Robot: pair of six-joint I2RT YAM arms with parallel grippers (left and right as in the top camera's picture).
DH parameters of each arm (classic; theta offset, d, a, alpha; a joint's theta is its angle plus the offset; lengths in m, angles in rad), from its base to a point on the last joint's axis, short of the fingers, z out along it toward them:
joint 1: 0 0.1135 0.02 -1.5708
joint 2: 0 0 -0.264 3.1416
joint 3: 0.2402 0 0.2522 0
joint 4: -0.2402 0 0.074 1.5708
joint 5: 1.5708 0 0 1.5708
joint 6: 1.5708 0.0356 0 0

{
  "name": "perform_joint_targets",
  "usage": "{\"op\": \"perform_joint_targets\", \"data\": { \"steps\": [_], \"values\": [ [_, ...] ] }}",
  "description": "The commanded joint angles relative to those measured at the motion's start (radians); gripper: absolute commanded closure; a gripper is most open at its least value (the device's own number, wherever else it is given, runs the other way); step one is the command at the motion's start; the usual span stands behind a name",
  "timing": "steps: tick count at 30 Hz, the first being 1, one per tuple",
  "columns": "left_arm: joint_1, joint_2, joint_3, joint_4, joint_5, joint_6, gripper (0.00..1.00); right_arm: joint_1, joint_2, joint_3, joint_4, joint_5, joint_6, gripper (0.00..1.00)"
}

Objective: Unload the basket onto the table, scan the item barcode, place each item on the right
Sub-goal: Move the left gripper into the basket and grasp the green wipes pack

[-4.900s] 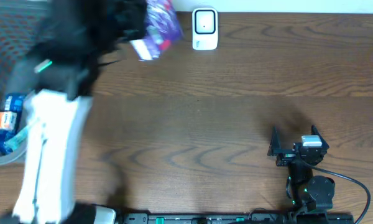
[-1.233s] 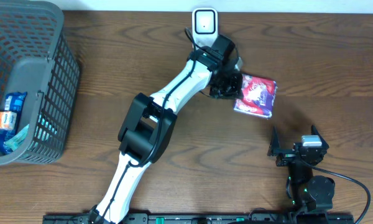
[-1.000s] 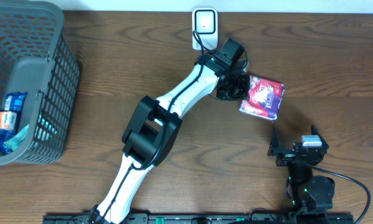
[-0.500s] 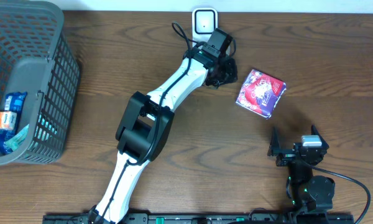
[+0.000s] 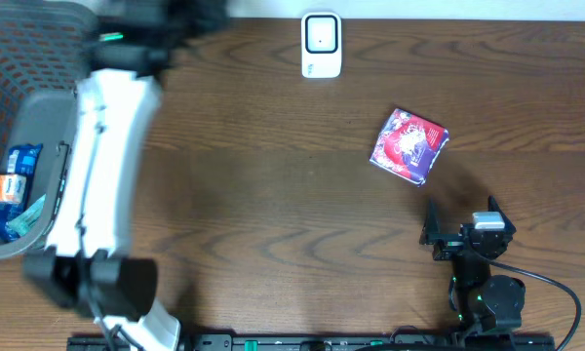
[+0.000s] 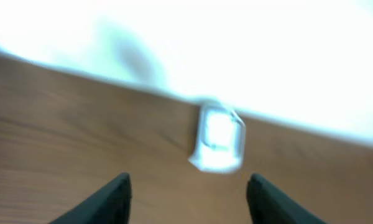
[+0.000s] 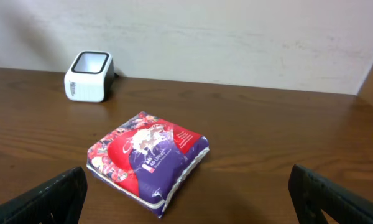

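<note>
Though the left arm (image 5: 102, 166) is only a blurry white streak from above, I can see it reach up the left side of the brown surface (image 5: 273, 214). The left hand (image 5: 161, 18) is a dark smudge at the far edge, just beside the grey basket (image 5: 34, 109). From up here I cannot tell how its fingers stand. Some blue and orange packs (image 5: 5, 190) lie in the basket. The white scanner (image 5: 321, 44) stands well off to that hand's right. The red and purple packet (image 5: 409, 144) lies flat on the surface, far from the left hand and touching nothing. The right hand (image 5: 460, 210) sits low by the near edge, and the packet is just ahead of it, a little to its left.

From the left hand's own camera, everything is fuzzy. Its two dark fingers (image 6: 112, 196) stand apart with only bare wood between them, so it holds nothing. The scanner (image 6: 219, 138) is a pale blob ahead of it, by a bright wall (image 6: 236, 37).

From the right hand's own camera, its fingers (image 7: 56, 196) are spread as wide as can be and hold nothing. The packet (image 7: 148, 158) lies close in front, nearer the left finger, not touching either one. The scanner (image 7: 89, 76) stands farther ahead and to the left, by the pale wall.
</note>
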Motion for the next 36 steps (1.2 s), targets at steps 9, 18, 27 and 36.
{"op": "perform_joint_targets", "data": {
  "steps": [9,18,27,36],
  "values": [
    [0.539,0.027,-0.003,-0.267,-0.472,-0.049,0.37,-0.008,-0.005,-0.002,-0.004,0.001,-0.011,0.01],
    [0.641,0.245,-0.067,-0.447,-0.490,-0.059,0.37,-0.008,-0.005,-0.002,-0.004,0.002,-0.011,0.01],
    [0.609,0.394,-0.079,-0.649,-0.490,-0.293,0.44,-0.008,-0.005,-0.002,-0.004,0.001,-0.011,0.01],
    [0.609,0.414,-0.281,-0.485,-0.499,-0.422,0.44,-0.008,-0.005,-0.002,-0.004,0.002,-0.011,0.01]
  ]
}}
